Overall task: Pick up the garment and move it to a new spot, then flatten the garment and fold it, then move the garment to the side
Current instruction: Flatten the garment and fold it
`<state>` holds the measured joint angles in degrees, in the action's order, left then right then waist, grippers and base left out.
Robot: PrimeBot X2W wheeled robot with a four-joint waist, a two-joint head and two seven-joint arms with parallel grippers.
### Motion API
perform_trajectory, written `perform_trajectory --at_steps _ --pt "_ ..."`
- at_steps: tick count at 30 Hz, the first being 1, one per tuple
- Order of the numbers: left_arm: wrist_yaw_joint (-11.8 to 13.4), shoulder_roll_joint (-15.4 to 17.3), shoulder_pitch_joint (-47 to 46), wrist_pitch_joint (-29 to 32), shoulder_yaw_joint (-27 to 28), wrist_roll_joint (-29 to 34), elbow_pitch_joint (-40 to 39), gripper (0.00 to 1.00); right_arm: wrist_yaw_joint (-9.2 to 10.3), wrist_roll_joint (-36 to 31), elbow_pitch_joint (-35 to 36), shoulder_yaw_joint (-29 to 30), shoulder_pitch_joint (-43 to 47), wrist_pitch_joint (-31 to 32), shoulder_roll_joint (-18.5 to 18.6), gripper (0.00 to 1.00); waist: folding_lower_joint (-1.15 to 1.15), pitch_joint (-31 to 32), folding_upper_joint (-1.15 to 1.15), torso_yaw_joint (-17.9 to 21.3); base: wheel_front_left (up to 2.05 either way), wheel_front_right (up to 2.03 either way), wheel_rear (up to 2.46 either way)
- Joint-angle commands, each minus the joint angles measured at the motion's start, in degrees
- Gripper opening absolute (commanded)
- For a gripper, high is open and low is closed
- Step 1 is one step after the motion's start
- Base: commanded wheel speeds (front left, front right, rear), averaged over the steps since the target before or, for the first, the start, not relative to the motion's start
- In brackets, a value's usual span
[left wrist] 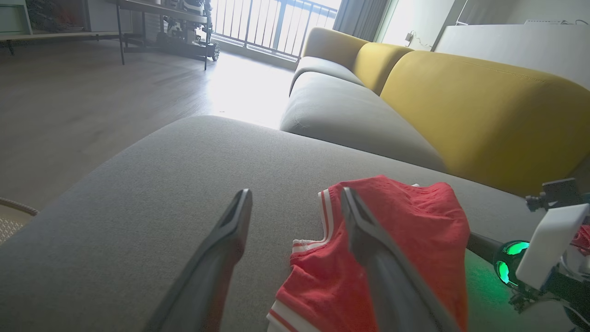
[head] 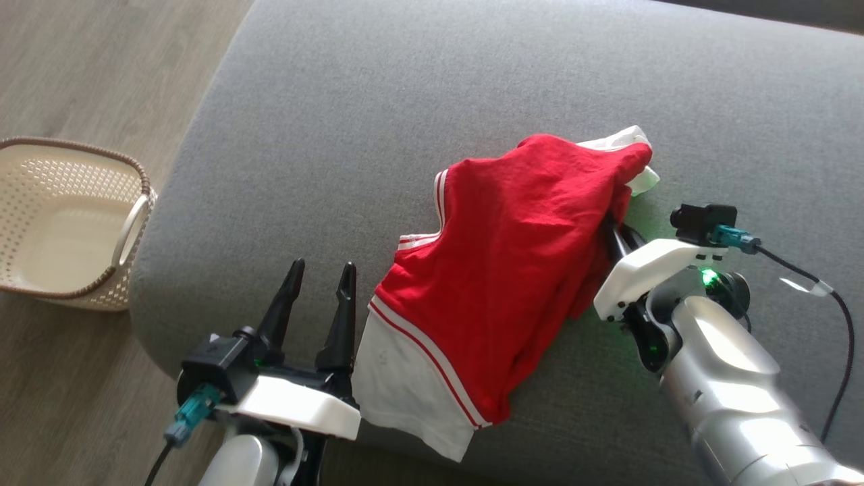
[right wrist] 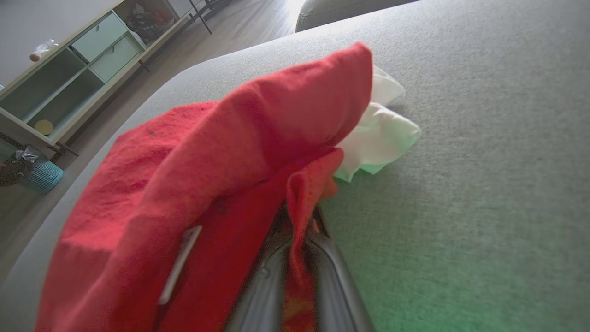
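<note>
Pinching a narrow fold of red cloth, the right hand (right wrist: 302, 219) is holding the garment (head: 513, 270), which is lying crumpled near the front edge of the grey cushion (head: 405, 101). The left hand (head: 321, 266) is hovering with its fingers wide at that same front edge, just beside the white hem, gripping nothing. The pinch is looking shallow to me: on a lift the fabric could be sliding free, or the hem dragging off the cushion's edge.

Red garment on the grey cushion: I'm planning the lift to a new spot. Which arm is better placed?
Right. The right tool is shut on a fold of the red garment; the left tool stands open beside it, holding nothing.
</note>
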<state>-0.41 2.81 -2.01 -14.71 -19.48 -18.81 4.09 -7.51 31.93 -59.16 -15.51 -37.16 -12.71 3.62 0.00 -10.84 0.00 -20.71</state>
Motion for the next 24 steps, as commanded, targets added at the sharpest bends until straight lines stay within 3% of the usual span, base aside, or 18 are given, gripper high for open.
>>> perform_trajectory --at_steps 1,9,16,24 --pt "0.5 0.1 -2.2 -0.3 2.2 0.0 -1.5 1.0 0.02 -0.3 1.0 -1.8 -2.2 -1.4 -0.7 0.0 0.0 0.6 0.0 0.4 0.0 0.0 0.0" --pt "0.8 0.1 -1.5 -0.3 3.5 0.1 -1.6 1.0 0.02 -7.6 4.7 4.9 -7.0 -2.3 1.1 0.0 0.0 3.5 0.0 3.0 0.0 0.0 0.0" --pt "1.0 0.1 -0.2 -0.3 3.8 0.4 -1.8 1.0 0.02 -16.6 12.4 16.1 -11.9 -2.3 3.7 0.0 0.0 6.8 0.0 5.5 0.0 0.0 0.0" --pt "1.4 0.1 1.2 -0.3 4.3 0.7 -2.1 1.0 0.02 -26.0 11.0 26.4 -10.1 -1.7 5.0 0.0 0.0 8.2 0.0 7.4 0.0 0.0 0.0"
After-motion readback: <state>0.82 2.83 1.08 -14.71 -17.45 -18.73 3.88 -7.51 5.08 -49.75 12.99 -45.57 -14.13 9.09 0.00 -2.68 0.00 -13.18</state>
